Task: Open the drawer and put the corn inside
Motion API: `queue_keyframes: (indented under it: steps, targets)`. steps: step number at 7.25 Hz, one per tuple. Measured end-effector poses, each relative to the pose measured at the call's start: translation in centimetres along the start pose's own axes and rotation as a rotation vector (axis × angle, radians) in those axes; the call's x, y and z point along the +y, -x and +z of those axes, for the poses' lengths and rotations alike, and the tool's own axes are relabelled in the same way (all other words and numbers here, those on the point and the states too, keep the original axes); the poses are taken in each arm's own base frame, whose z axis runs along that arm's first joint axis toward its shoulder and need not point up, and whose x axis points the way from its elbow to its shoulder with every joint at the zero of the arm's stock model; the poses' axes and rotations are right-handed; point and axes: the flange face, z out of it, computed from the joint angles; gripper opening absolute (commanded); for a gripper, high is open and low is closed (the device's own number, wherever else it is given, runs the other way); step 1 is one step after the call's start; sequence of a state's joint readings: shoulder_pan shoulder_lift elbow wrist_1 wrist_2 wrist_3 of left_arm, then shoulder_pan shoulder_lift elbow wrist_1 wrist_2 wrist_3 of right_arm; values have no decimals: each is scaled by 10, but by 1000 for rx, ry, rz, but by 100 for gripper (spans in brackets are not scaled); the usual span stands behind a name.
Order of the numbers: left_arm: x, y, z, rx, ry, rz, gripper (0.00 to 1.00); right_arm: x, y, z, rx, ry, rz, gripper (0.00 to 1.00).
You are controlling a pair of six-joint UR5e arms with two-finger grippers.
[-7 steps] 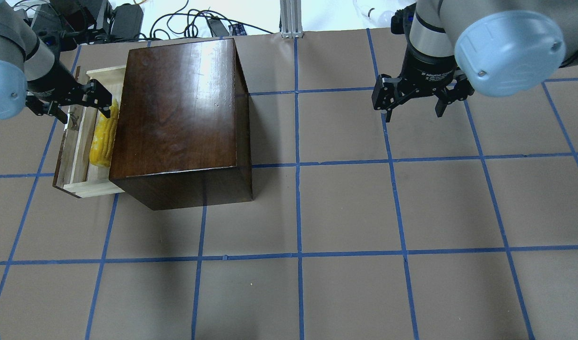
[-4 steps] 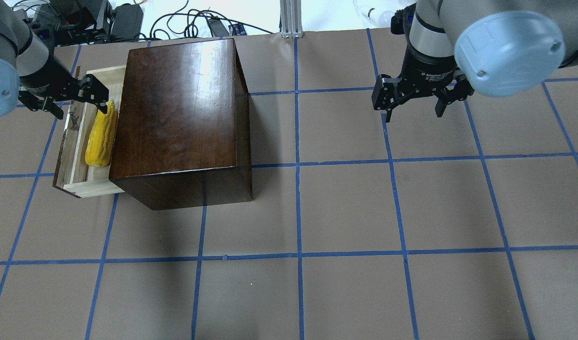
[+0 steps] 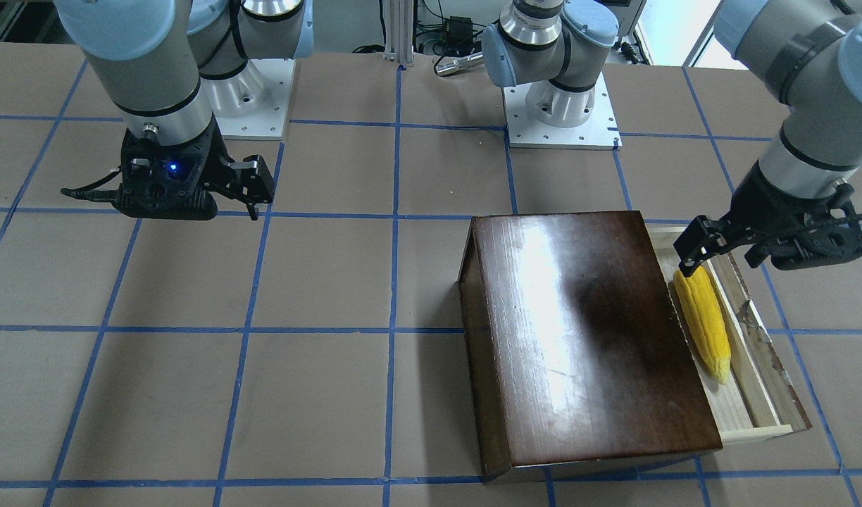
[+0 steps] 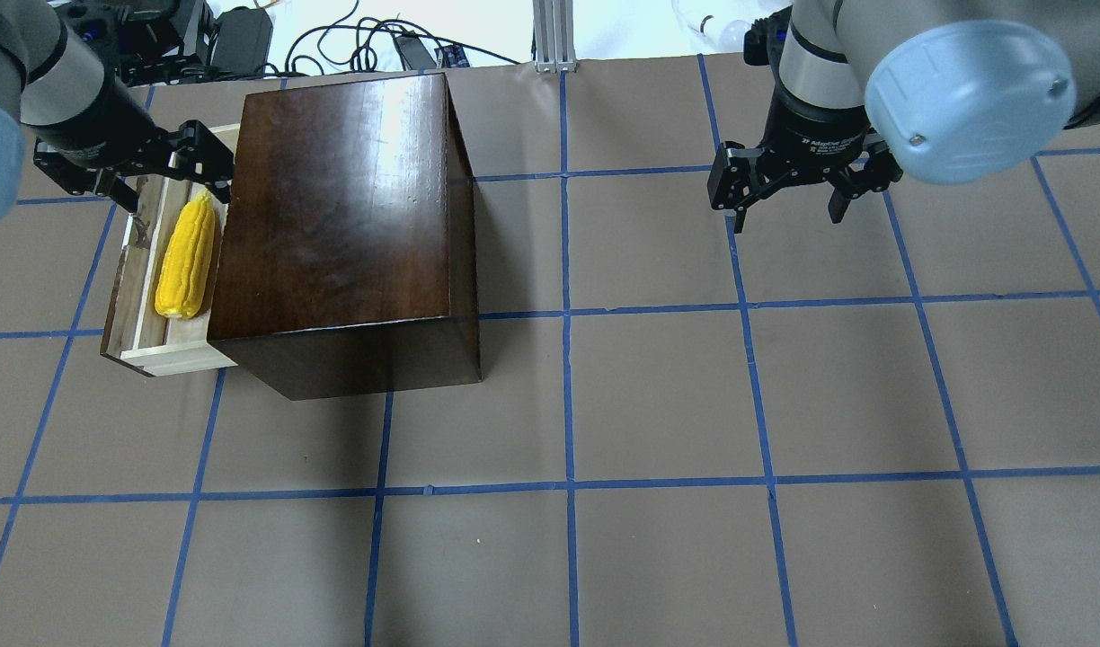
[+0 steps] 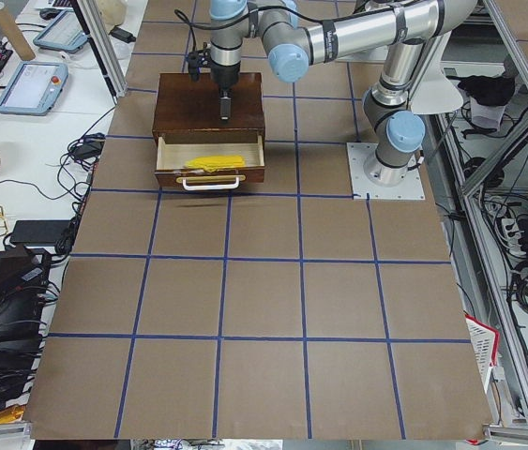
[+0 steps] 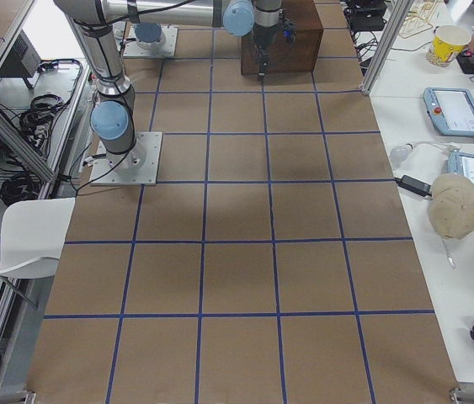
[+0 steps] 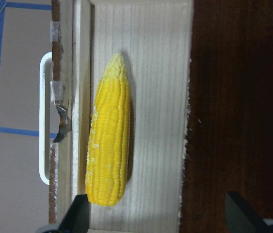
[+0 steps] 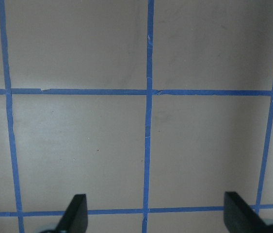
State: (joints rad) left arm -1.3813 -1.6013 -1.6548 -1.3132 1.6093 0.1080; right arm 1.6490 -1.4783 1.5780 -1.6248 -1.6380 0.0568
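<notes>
Where the brown paper-covered table [image 4: 658, 404] lies nearest, only its grid of blue tape lines [image 4: 568, 485] is seen. Farther on, toward the robot's left, a glossy dark-brown wooden box [image 4: 334, 207] is set on the table. From the box's left side the long shallow drawer of pale unfinished wood [image 4: 180, 358] is drawn partway out, its dark worn front panel fitted with a white loop handle [image 7: 43, 119]. The bright yellow, kernel-textured corn cob [image 4: 187, 259] is laid flat and lengthwise on the drawer floor, its pointed tip turned away from the robot. Above the drawer the left arm's black two-finger end effector [image 7: 158, 216] is held with its fingers spread wide; nothing is gripped, and the corn cob is not touched. Well apart, on the robot's right, the right arm's black two-finger end effector [image 4: 788, 214] is held above bare table, likewise spread wide and empty. Beyond the table's far edge, black cables [image 4: 370, 45] and an aluminium post [image 4: 554, 36] are seen.
</notes>
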Motion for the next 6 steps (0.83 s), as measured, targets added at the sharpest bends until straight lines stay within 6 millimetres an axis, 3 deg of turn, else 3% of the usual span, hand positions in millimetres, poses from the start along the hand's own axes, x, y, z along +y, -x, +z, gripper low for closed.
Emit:
queue_keyframes:
  steps: [1, 3, 6]
  targets:
    - [10, -33, -17, 7, -25, 18, 100, 0, 0, 0, -1, -1, 0, 100]
    - [23, -74, -45, 21, -17, 63, 100, 0, 0, 0, -2, 0, 0, 100]
    - [31, -96, -78, 45, 28, 106, 100, 0, 0, 0, -1, 1, 0, 100]
